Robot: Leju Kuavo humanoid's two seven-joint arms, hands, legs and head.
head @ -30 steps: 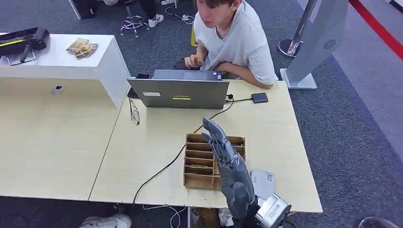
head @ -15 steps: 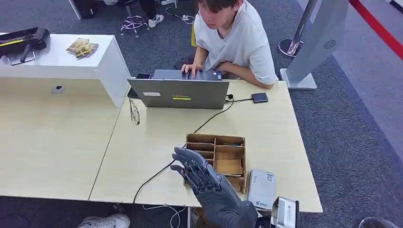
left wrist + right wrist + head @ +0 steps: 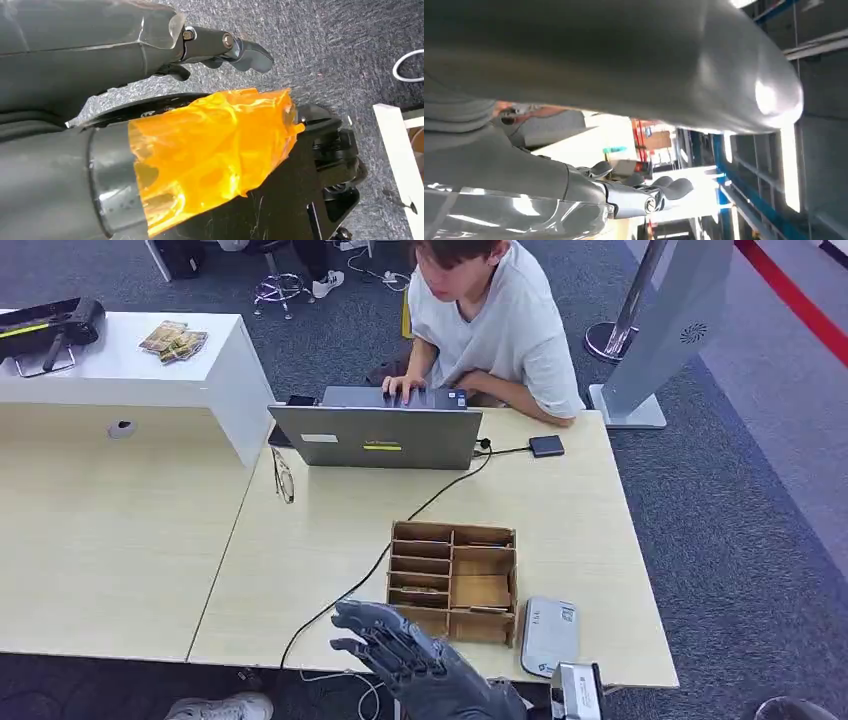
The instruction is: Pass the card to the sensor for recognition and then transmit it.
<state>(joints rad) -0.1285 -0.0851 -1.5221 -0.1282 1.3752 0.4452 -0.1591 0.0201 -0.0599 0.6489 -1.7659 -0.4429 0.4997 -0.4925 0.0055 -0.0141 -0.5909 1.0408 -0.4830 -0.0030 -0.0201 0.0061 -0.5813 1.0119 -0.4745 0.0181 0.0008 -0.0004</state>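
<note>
My right hand [image 3: 395, 650] hovers at the table's front edge, just in front of the wooden divided box [image 3: 453, 580]. Its fingers are spread apart and hold nothing. In the right wrist view the right hand's fingertips [image 3: 664, 192] stand out against a ceiling. A flat grey-white card reader [image 3: 550, 635] lies on the table to the right of the box, near the front edge. The box's narrow slots hold thin flat pieces that I cannot make out clearly. My left hand [image 3: 225, 45] hangs over the carpet floor, its fingers holding nothing.
A person sits behind the table typing on a grey laptop [image 3: 378, 430]. A black cable [image 3: 350, 590] runs from the laptop across the table and over the front edge. Glasses [image 3: 283, 478] lie at the left. A white counter [image 3: 130, 370] stands at the back left.
My right hand has swung down and to the left, from above the wooden box to the table's front edge. The box and the card reader now show more fully.
</note>
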